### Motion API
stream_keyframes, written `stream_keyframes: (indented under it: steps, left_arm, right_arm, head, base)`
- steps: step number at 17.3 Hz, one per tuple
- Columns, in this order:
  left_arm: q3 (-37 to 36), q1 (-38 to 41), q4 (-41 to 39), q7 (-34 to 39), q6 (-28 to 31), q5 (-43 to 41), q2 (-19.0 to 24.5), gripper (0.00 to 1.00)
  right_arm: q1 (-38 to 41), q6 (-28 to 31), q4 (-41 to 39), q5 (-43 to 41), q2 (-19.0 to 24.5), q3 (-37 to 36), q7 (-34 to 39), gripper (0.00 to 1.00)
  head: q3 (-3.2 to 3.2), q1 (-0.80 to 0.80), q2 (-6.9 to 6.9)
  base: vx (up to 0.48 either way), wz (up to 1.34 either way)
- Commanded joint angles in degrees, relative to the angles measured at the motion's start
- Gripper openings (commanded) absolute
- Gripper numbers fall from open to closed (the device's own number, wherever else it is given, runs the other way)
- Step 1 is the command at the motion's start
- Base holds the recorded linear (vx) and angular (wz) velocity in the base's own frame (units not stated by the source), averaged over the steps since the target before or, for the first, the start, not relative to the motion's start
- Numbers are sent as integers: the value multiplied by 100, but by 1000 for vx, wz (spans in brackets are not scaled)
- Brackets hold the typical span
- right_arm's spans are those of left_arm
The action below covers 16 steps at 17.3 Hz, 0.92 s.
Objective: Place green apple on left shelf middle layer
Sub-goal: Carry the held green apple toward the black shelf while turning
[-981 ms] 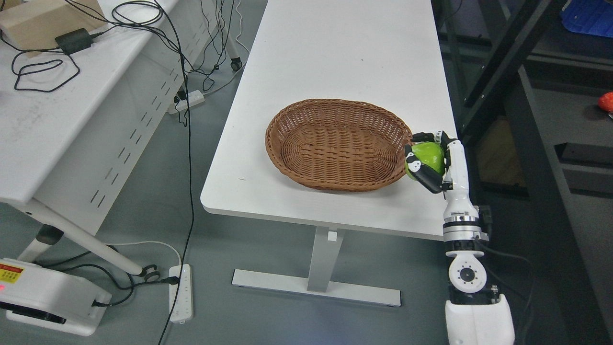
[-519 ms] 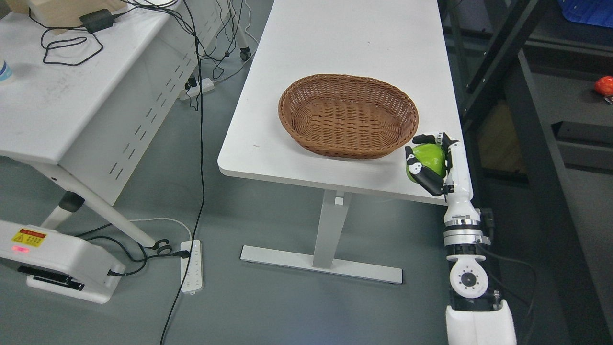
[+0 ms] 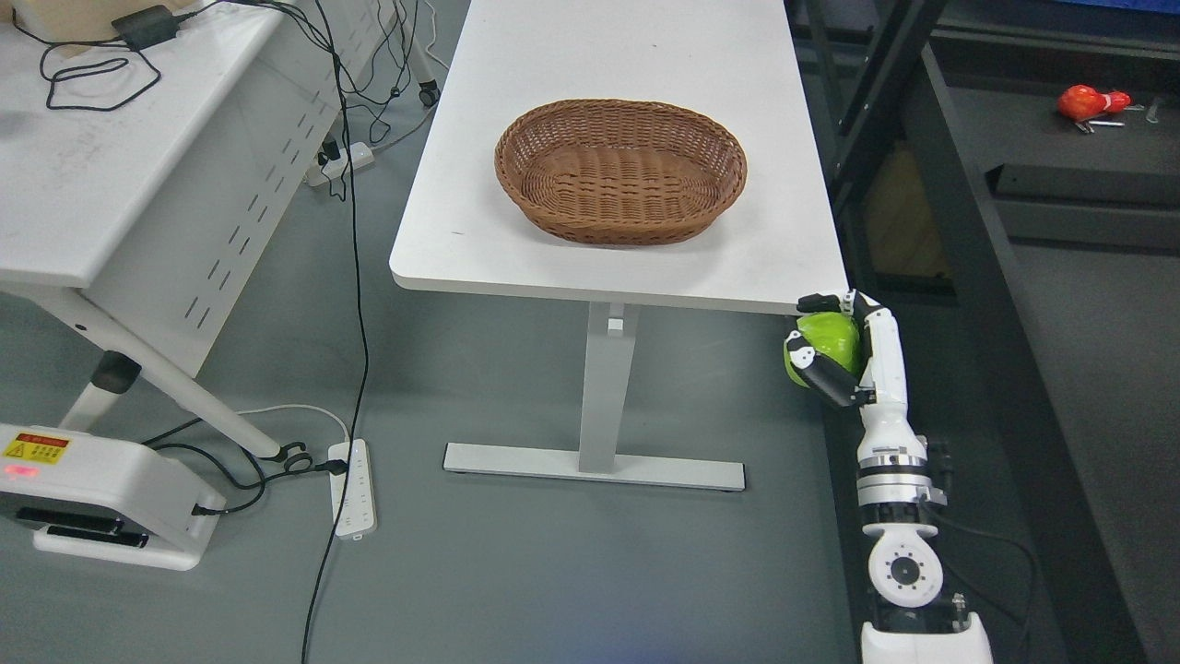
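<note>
A: Nearest the camera, what does the right hand (image 3: 830, 355) carry?

B: Its fingers (image 3: 823, 375) are curled tightly round the green apple (image 3: 827, 338), held in the air just below the near right corner of the table (image 3: 636, 65), off its edge.

A: How should the fruit handle?

B: Probably firm, smooth and moderately light. A wrap round its widest girth, as shown, suits it; the waxy skin could slip under a loose hold.

A: Farther off?

B: An empty wicker basket (image 3: 620, 171) on the table, beyond the corner. Right of the table, a dark shelf frame (image 3: 959, 212); a red object (image 3: 1088, 101) lies on its surface.
</note>
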Motion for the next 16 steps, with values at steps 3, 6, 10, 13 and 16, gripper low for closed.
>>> stream_keyframes:
  steps: [3,6,10,13,16]
  left_arm:
    - [0,53,0,4,5,0,100,100]
    - [0,53,0,-5,5,0,100,100]
    - [0,53,0,-5,5,0,100,100]
    - [0,53,0,-5,5,0,100,100]
    - [0,53,0,-5,5,0,100,100]
  right_arm:
    - [199,-72,-93,-7,-94,-210,-34,0]
    - [190,-107,-111,-25,-94,-315,-25,0]
    - [349,-204,-155,-34,-94,-290,-16,0]
    - [279,-196,-146,-25,-94,-325,-16,0]
    - [252,-204,-155,-25,-94,-307,-16,0]
  head:
    - [0,0,0]
    - [0,0,0]
    - [0,0,0]
    - [0,0,0]
    - [0,0,0]
  base:
    - [-236,-103]
    - [-258,3]
    - [-277,-5]
    - [-283,-41]
    - [-294,-53]
